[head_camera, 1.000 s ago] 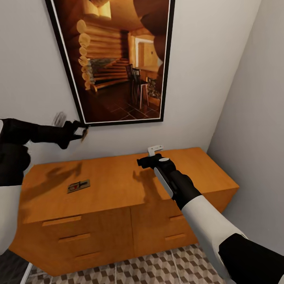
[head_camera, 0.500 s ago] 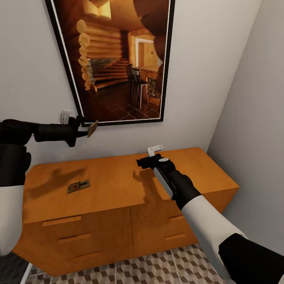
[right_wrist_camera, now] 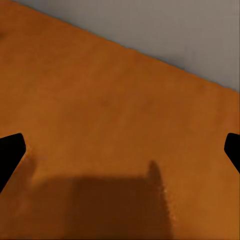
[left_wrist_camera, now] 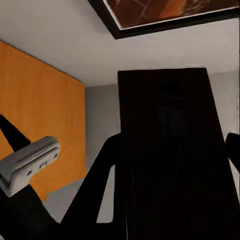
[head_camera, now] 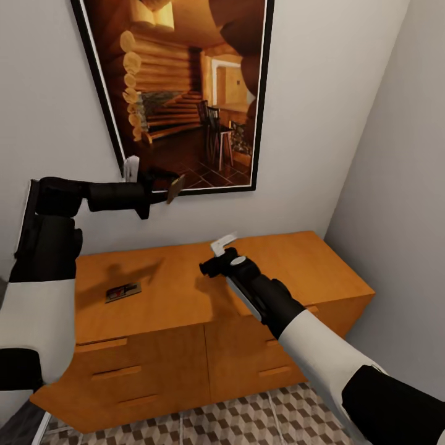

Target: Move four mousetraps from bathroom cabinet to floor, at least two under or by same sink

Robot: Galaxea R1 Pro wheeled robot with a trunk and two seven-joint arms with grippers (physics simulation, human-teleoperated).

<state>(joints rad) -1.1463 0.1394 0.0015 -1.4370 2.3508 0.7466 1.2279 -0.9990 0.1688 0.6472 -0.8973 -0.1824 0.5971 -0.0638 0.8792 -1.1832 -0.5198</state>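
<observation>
The left claw [head_camera: 165, 185] pinches one light, stiff mousetrap [head_camera: 175, 188] above the cabinet [head_camera: 185, 290], another mousetrap [head_camera: 122, 291] lies flat on its top, best pinched across its thin edges, and the right claw [head_camera: 209, 267] hovers wide there, empty.

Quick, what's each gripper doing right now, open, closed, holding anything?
Left gripper: shut on a mousetrap, raised before the picture frame.
Right gripper: open, empty, over the cabinet.
</observation>
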